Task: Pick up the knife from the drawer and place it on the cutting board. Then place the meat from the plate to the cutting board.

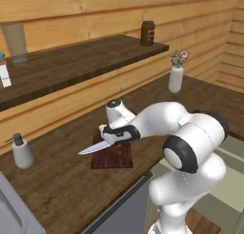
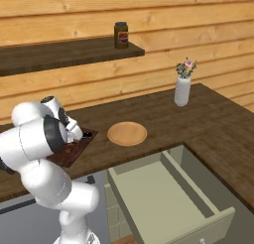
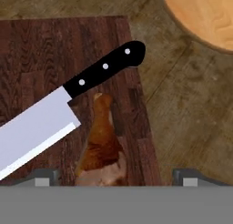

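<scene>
the cutting board (image 3: 54,59) serves as the landmark here. nearest to the hand camera, the gripper (image 3: 113,177) hovers just above the board's near edge, its two finger tips standing wide apart with the meat (image 3: 102,150) in the gap between them. the meat, a reddish-brown drumstick-shaped piece, appears to lie on the board. whether the fingers press on it cannot be told, since only their tips show and they look clear of its sides, so the pincer reads as wide and likely not gripping.

just beyond the meat, the knife (image 3: 68,104) lies diagonally across the board, its black handle reaching to the board's far corner and its silver blade running off the opposite side. in the left base view the blade tip (image 1: 90,149) pokes out past the board's edge over the counter (image 1: 57,180).

a little beyond the board on the counter sits the plate (image 2: 127,133), bare of food. below and in front of the plate the drawer (image 2: 163,198) stands pulled out, its pale interior holding nothing.

farther from the board, a white vase with flowers (image 2: 182,89) stands toward the wall, a soap dispenser (image 1: 21,151) sits off the board's other side, and a dark jar (image 2: 121,34) rests on the shelf above.

as a judgement, both placements look done: knife and meat are on the board. what seems left is for the arm to lift clear.
</scene>
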